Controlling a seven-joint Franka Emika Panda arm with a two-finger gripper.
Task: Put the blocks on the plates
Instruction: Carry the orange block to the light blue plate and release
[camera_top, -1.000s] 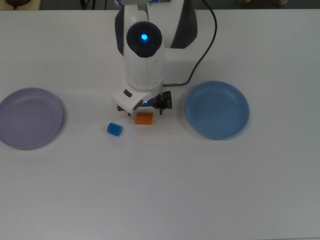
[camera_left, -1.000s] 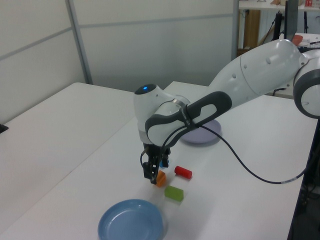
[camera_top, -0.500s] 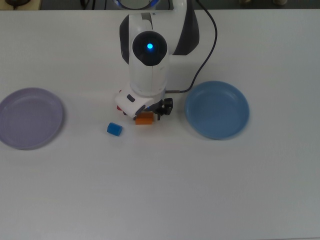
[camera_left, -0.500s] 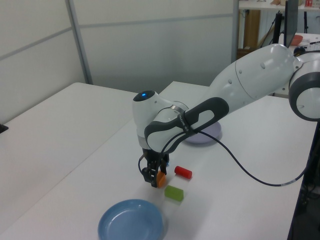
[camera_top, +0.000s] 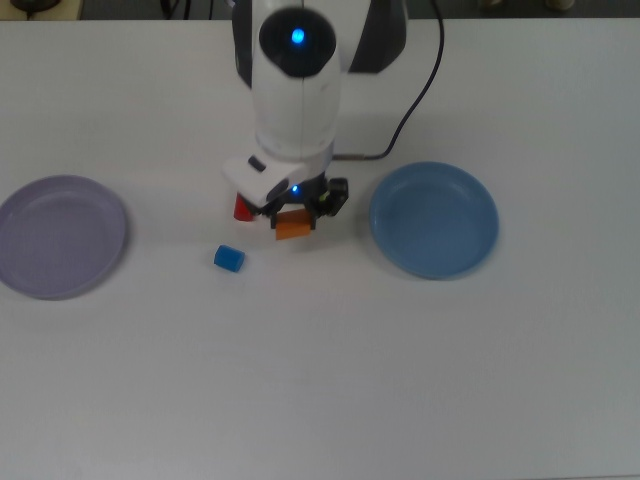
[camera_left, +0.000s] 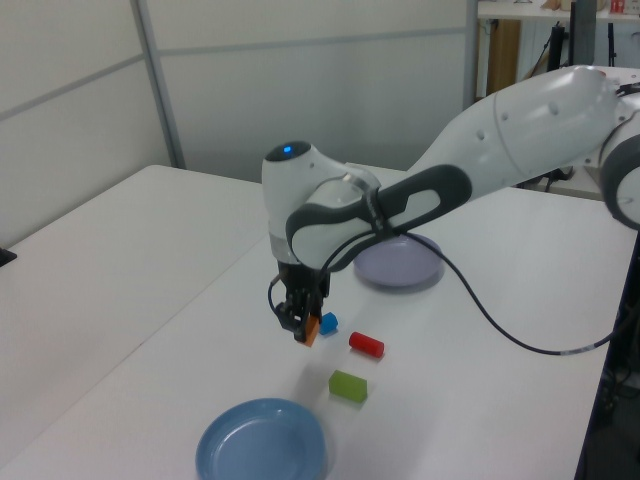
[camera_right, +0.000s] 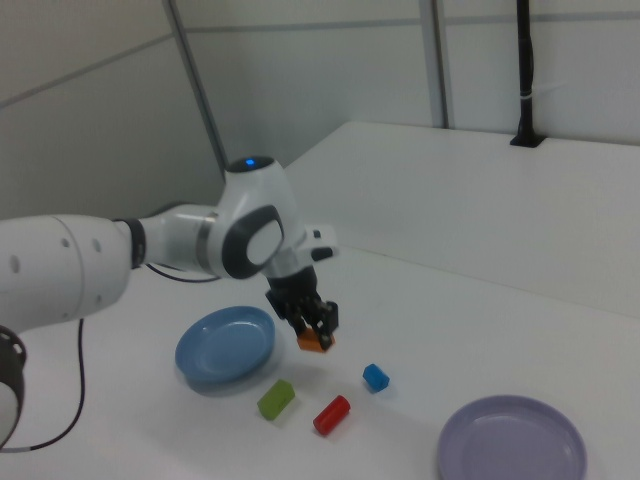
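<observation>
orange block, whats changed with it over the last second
The gripper, shut on the orange block, has lifted it clear of the table; a second ago it sat on the surface. The blue block, red block, green block and both plates have not moved.

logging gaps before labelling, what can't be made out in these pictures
Green block: hidden in the top view behind the arm.
Red block: top view shows only an edge past the gripper.
Orange block: the fingers cover its upper part in all views.
Arm base: cut off by every frame edge.
</observation>
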